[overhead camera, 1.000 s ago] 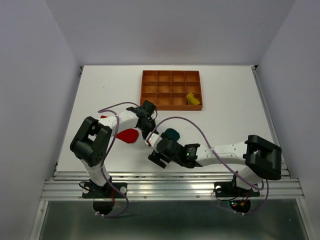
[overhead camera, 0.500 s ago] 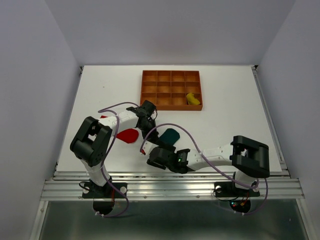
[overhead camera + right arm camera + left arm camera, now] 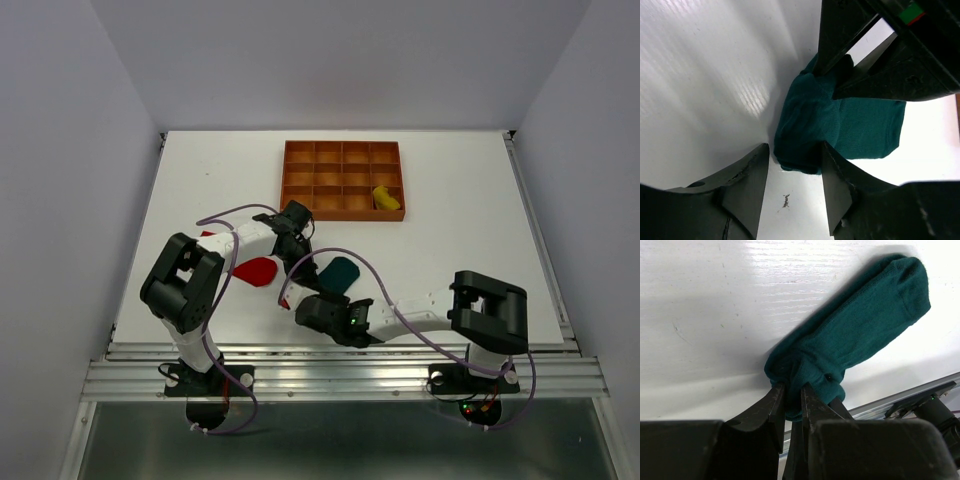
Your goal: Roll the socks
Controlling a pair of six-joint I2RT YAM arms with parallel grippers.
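The yellow sock [image 3: 385,198] lies in the tray [image 3: 343,214] — apparently done. The teal sock [image 3: 855,340] is part-rolled: the left gripper [image 3: 792,390] is clamped on its bunched end, and the right gripper [image 3: 794,150] has its jaws apart around it. The red sock [image 3: 258,271] — not yet rolled.

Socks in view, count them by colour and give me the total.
yellow sock: 1
red sock: 1
dark teal sock: 1
Total: 3
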